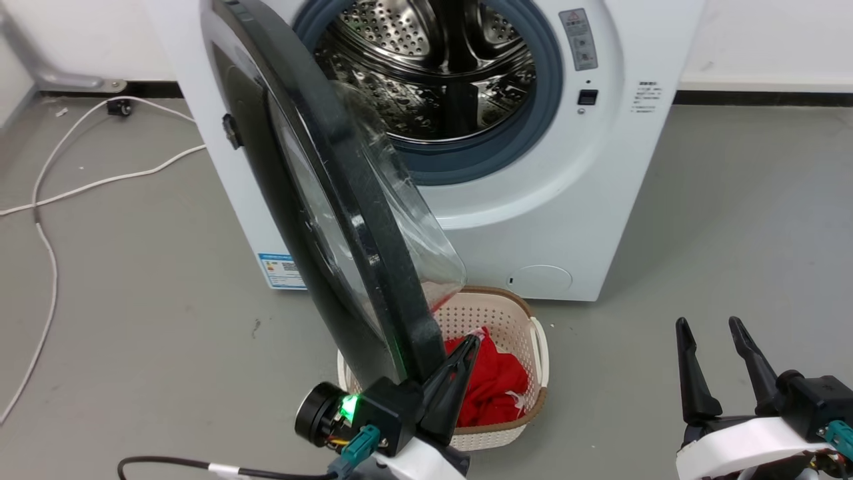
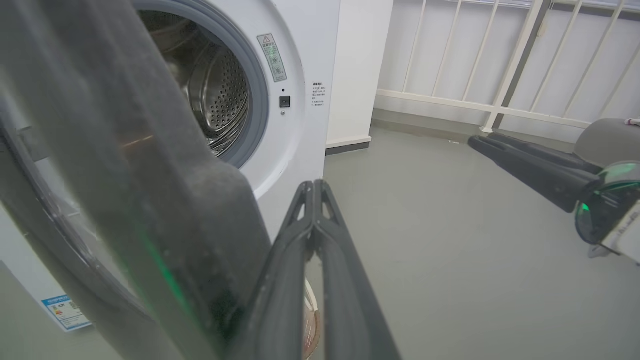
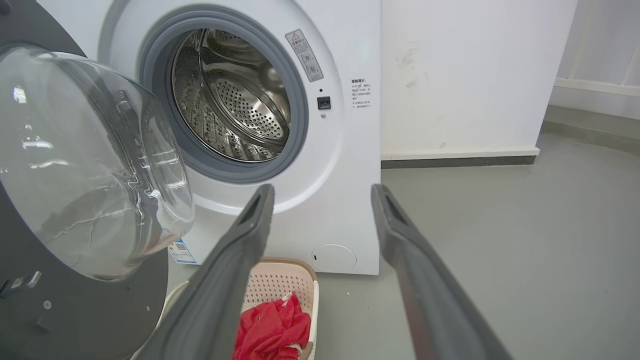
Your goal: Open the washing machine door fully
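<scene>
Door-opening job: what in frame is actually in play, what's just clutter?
In play: washing machine door, washing machine, left gripper, fingers shut, beside the door's edge.
Lying about: laundry basket, red cloth in it, white cable on floor, right gripper, open, away from the door.

The large, round, glossy black door (image 1: 363,227) with its bulging clear glass bowl stands swung well out from the opening, nearly edge-on to me. Its lower free rim sits right against the left side of my left pincer (image 1: 472,343). Beyond that pincer stands the boxy white front-loading washing machine (image 1: 573,213), its perforated steel drum and blue-grey gasket uncovered.
</scene>
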`<state>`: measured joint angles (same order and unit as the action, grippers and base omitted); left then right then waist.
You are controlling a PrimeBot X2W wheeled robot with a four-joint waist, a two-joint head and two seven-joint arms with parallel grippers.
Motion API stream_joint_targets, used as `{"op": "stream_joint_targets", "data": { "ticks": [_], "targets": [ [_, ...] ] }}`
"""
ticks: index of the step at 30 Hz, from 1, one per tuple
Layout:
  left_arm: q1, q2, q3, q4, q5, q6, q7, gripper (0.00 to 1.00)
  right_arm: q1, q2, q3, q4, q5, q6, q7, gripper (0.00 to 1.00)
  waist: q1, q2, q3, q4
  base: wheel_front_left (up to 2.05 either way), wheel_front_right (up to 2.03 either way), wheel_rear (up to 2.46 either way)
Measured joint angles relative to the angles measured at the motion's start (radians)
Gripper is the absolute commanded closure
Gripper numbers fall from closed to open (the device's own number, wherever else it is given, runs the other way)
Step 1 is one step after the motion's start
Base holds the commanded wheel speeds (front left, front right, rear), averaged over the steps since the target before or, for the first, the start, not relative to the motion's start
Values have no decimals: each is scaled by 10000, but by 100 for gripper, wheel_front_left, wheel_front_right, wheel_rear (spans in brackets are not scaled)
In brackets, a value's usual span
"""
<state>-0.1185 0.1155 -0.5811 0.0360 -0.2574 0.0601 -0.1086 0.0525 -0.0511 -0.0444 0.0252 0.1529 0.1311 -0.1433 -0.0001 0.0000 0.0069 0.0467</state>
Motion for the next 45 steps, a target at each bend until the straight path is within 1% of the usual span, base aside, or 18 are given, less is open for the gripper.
{"op": "stream_joint_targets", "data": {
  "ticks": [9, 13, 20, 31, 36, 41, 45],
  "targets": [
    [808, 458, 105, -882, -6, 472, 299, 100, 103, 0, -4, -136, -25, 0, 94, 0, 0, 0, -86, 698, 0, 0, 0],
    [1087, 617, 146, -1290, -6, 600, 397, 100, 147, 2, -17, -167, -23, 0, 121, 0, 0, 0, -108, 1065, 0, 0, 0],
    [1728, 959, 347, -1697, -23, 934, 543, 100, 206, 2, -69, -249, -25, 0, 169, 0, 0, 0, -137, 1748, 0, 0, 0],
    [2108, 1300, 876, -1975, -71, 1490, 531, 100, 307, 4, -130, -334, -29, 0, 251, 0, 1, 0, -123, 2989, 0, 0, 0],
    [2242, 1494, 1317, -2025, -119, 1791, 426, 100, 313, 4, -146, -422, -42, 0, 299, 0, 1, 0, -100, 3530, 0, 0, 0],
    [2154, 1666, 1691, -1898, -228, 1864, 247, 100, 305, 6, -134, -535, -75, 0, 389, 0, 1, 0, -17, 3891, 0, 0, 0],
    [1753, 1814, 2061, -1547, -334, 1866, 38, 100, 277, 4, -102, -606, -132, 0, 477, 0, 1, 0, 114, 3957, 0, 0, 0]
  ]
}}
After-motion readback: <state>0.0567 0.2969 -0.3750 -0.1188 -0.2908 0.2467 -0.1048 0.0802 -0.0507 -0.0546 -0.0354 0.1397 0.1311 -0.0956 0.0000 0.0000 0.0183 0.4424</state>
